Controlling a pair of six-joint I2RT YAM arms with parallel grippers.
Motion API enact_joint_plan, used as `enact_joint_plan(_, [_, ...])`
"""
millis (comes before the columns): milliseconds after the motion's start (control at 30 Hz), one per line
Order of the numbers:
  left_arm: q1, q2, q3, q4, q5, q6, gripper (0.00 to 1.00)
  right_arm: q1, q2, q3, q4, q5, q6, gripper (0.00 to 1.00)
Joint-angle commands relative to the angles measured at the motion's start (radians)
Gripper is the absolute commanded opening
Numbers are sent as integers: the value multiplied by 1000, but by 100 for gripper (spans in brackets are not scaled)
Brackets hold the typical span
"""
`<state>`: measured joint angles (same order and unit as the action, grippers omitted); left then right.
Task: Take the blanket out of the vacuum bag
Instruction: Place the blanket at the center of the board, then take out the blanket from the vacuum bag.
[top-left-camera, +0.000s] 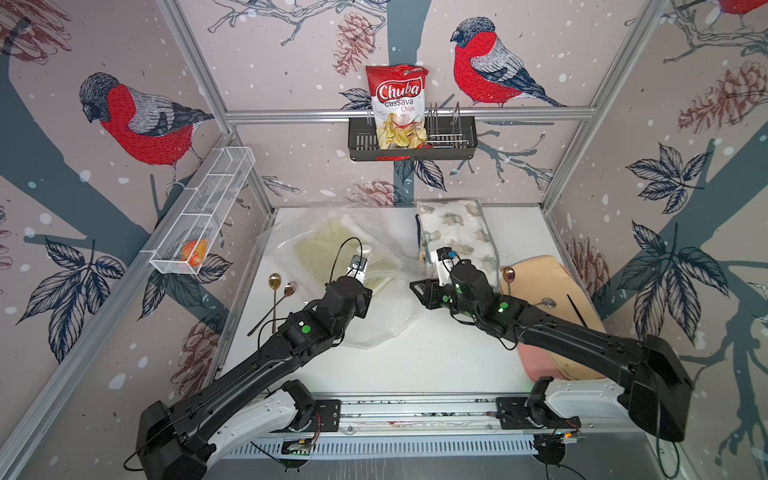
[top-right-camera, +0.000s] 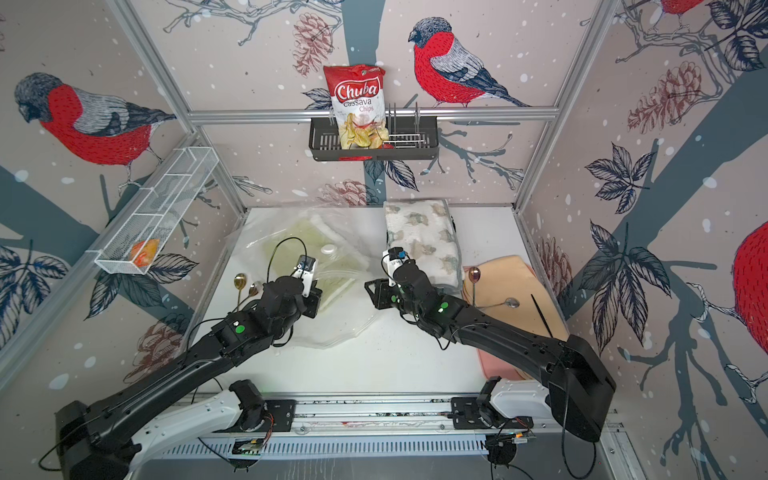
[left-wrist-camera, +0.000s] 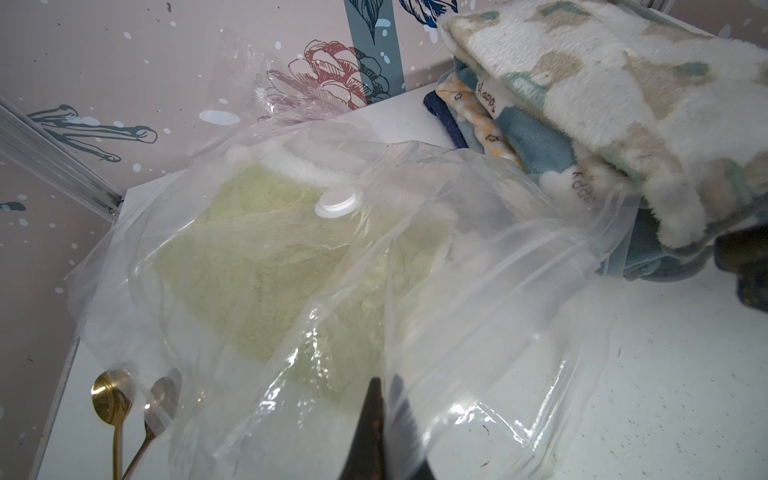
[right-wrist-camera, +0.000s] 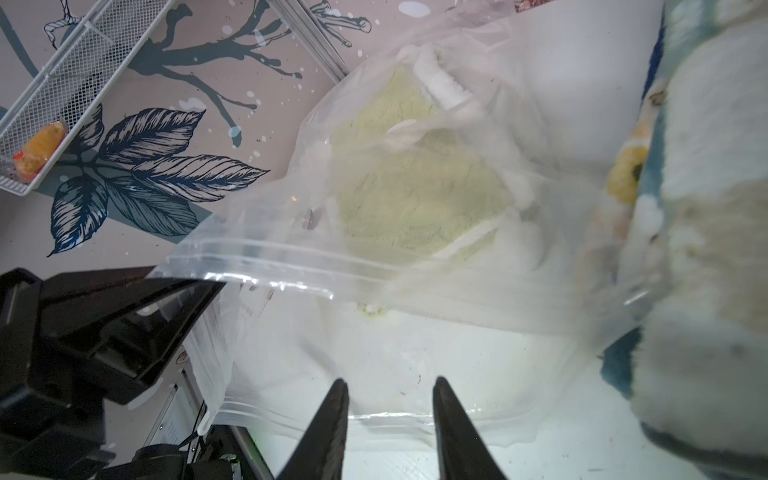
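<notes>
The clear vacuum bag lies crumpled on the white table, its round white valve cap facing up. A pale green blanket sits inside it, seen through the plastic. My left gripper is shut on the bag's upper sheet, one finger showing through the film, and holds the zip-seal lip raised off the table. My right gripper stands open at the bag's mouth, with the lower plastic edge lying across the gap between its fingers.
A folded stack of patterned fleece lies at the back right, touching the bag. Two spoons rest left of the bag. At the right, a peach pad carries spoons and a black stick. A chips bag stands in the wall rack.
</notes>
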<state>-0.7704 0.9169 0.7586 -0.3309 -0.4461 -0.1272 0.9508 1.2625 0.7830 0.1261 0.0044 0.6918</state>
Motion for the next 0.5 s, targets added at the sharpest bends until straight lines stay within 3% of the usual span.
enact_joint_plan(0, [0, -4, 14, 9, -8, -10, 0, 57, 23, -56, 226, 90, 157, 33])
enact_joint_plan(200, [0, -40, 19, 23, -1, -14, 0, 170, 123, -80, 335, 179, 285, 29])
enact_joint_plan(467, [1, -53, 15, 38, 44, -15, 0, 178, 330, -24, 396, 159, 431, 32])
